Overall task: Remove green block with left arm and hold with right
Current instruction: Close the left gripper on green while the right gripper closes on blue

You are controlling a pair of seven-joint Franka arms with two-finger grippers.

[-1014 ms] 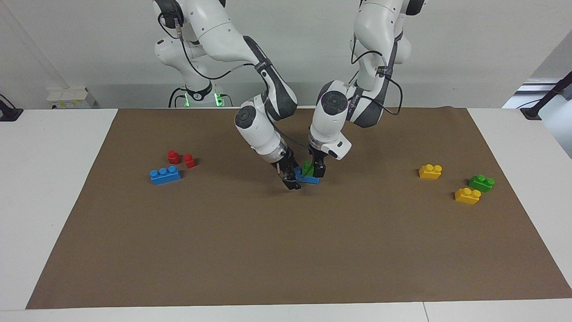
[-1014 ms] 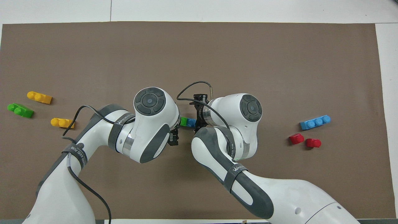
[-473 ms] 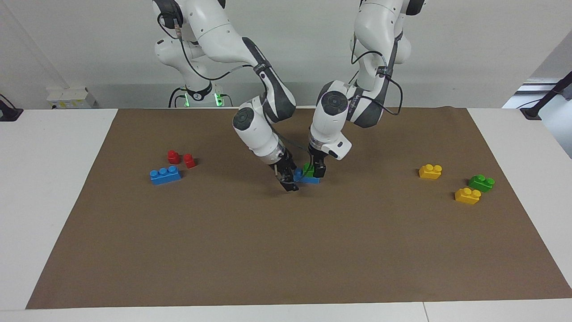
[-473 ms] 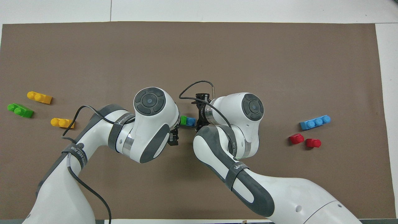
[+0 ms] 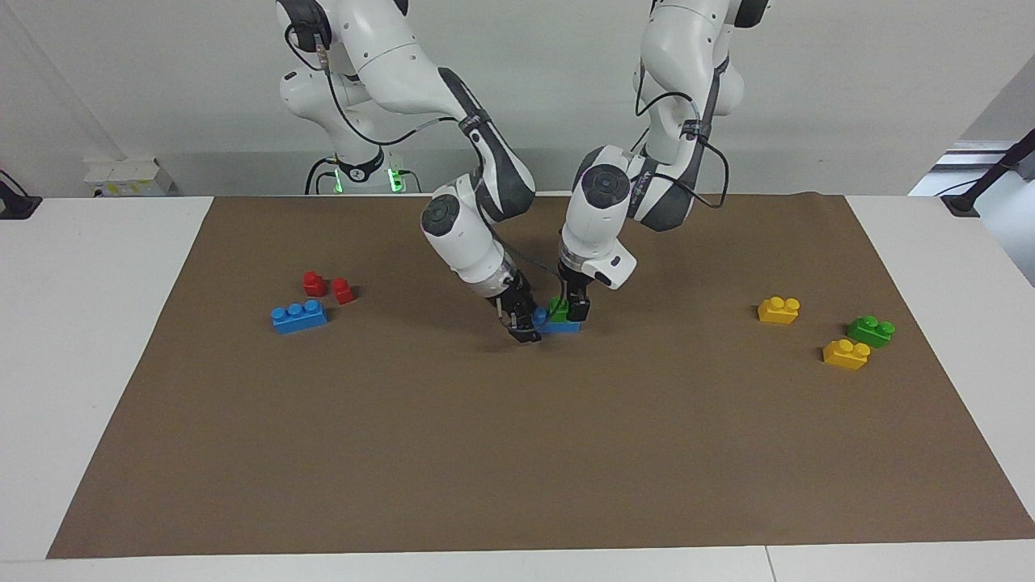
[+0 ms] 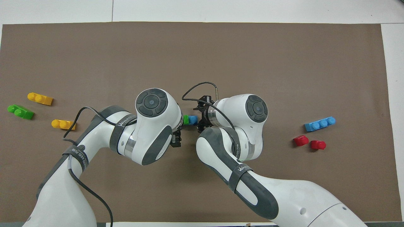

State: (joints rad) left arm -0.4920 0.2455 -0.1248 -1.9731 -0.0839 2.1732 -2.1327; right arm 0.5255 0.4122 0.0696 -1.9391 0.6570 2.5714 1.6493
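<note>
The green block (image 5: 556, 307) (image 6: 186, 119) sits on one end of a blue brick (image 5: 560, 326) (image 6: 193, 119) in the middle of the brown mat. My right gripper (image 5: 524, 323) (image 6: 199, 119) is down at the mat, closing on the blue brick's end toward the right arm's side. My left gripper (image 5: 570, 311) is open and low at the green block, with one finger (image 5: 578, 308) beside it toward the left arm's end. In the overhead view the left wrist hides most of that gripper.
Toward the right arm's end lie a longer blue brick (image 5: 299, 316) and two small red pieces (image 5: 314, 283) (image 5: 343, 290). Toward the left arm's end lie two yellow bricks (image 5: 779, 309) (image 5: 846, 354) and another green brick (image 5: 871, 330).
My right gripper has started to close on the blue brick's end. The blue and green pair has shifted slightly away from the robots. The left gripper has stayed put.
</note>
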